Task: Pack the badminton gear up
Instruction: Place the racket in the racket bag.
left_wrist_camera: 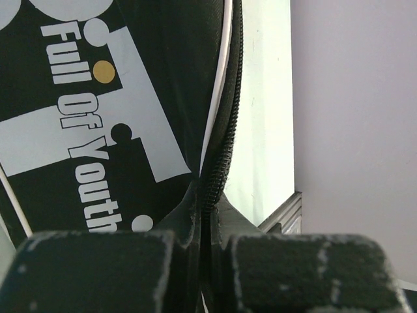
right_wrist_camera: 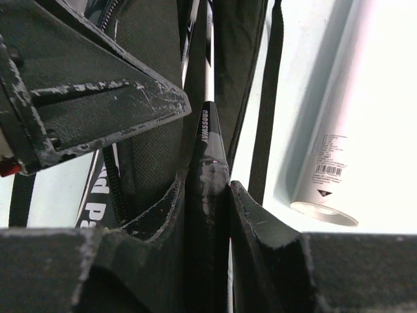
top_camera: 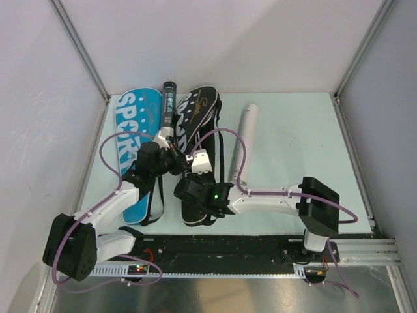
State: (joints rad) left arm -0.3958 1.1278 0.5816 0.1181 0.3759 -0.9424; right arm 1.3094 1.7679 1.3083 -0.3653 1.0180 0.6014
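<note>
The black racket cover (top_camera: 197,120) lies in the middle of the table, printed "Full Of Youth" (left_wrist_camera: 98,98). My left gripper (top_camera: 174,160) is shut on its zipper edge (left_wrist_camera: 210,205). Just nearer, my right gripper (top_camera: 197,193) is shut on a racket's black handle (right_wrist_camera: 207,153). The racket's thin shaft runs up into the opening of the cover (right_wrist_camera: 146,169). The blue "SPORT" cover (top_camera: 138,127) lies flat to the left. A black teal-printed tube (top_camera: 169,104) rests between the two covers. The white tube (top_camera: 242,140) lies to the right (right_wrist_camera: 339,130).
The left gripper's body (right_wrist_camera: 85,111) hangs close above the right gripper's fingers. The black cover's strap (right_wrist_camera: 267,117) trails beside the white tube. Grey walls enclose the table on three sides, and a black rail (top_camera: 260,244) runs along the near edge.
</note>
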